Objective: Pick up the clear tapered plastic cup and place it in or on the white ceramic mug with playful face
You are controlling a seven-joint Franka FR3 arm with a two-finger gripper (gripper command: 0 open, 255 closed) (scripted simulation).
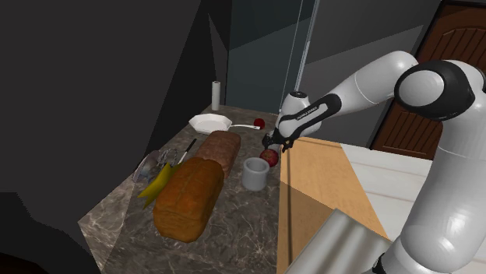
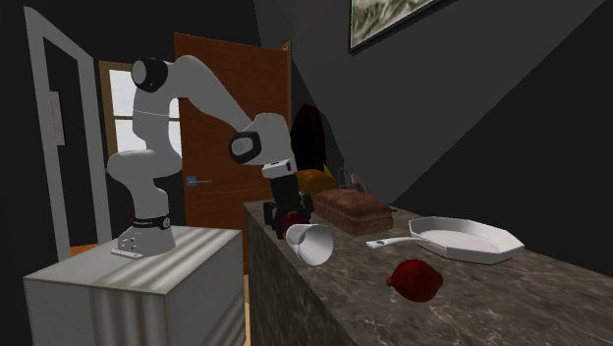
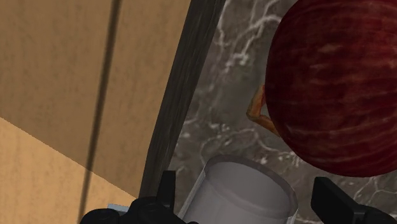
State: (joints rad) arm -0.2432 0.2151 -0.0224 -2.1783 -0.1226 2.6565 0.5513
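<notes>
A clear, glassy object [image 1: 149,166] lies at the counter's far left, beside the bananas [image 1: 158,183] and far from my hand. The white mug [image 1: 255,173] stands near the counter's right edge; it is not the pale cup [image 2: 312,244] in the second exterior view. My gripper [image 1: 271,145] hangs just above a red apple [image 1: 269,157], a little behind the mug. In the wrist view its fingers [image 3: 167,191] stand apart, the tapered plastic cup lies between them untouched, and the apple [image 3: 337,83] is large just beyond. Nothing is held.
Two brown bread loaves [image 1: 191,198] lie along the middle of the marble counter [image 1: 234,233]. A white pan [image 1: 210,123], a second red apple [image 1: 259,122] and a paper roll [image 1: 216,95] sit at the back. A wooden surface [image 1: 319,183] borders the counter's right edge.
</notes>
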